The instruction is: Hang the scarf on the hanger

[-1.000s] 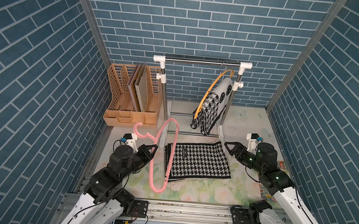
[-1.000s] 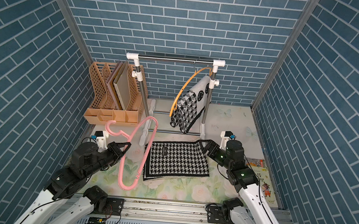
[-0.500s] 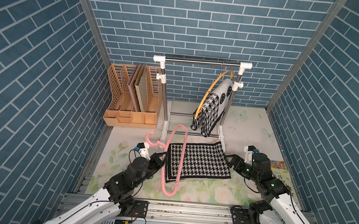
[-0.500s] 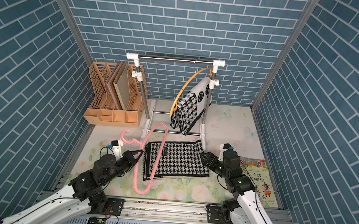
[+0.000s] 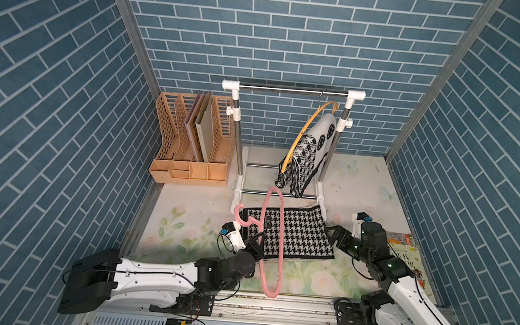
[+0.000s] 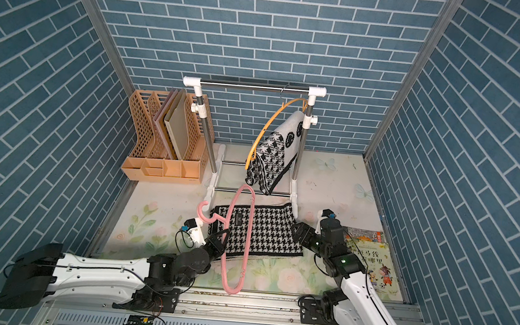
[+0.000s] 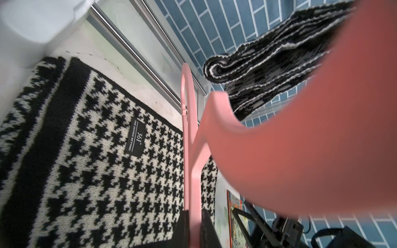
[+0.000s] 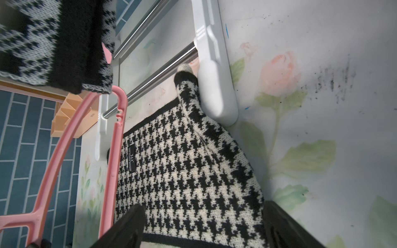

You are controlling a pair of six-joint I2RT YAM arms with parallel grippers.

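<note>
Left gripper (image 5: 258, 237): jaws pinched narrow on one thin bar of the pink hanger (image 5: 280, 245), near its neck; the left wrist view shows the bar clamped between both pads. The hanger is held over the left part of the houndstooth scarf (image 5: 303, 238), hook toward the left; cannot tell if it touches the cloth. Right gripper (image 5: 329, 237): jaws wide, holding nothing, low at the scarf's right edge; in the right wrist view that edge lies between the two fingers (image 8: 126, 225), contact not clear. The scarf lies flat and folded on the table (image 5: 190, 208), its far right corner against the foot of the rack (image 5: 290, 89). Count: two scarves, the second scarf (image 5: 308, 151) draped on the orange hanger (image 5: 306, 128) hooked on the rack's rail; two hangers; one rack; one file organizer (image 5: 189, 150); apparently two picture books (image 5: 405, 253), overlapping, beside the right arm.
</note>
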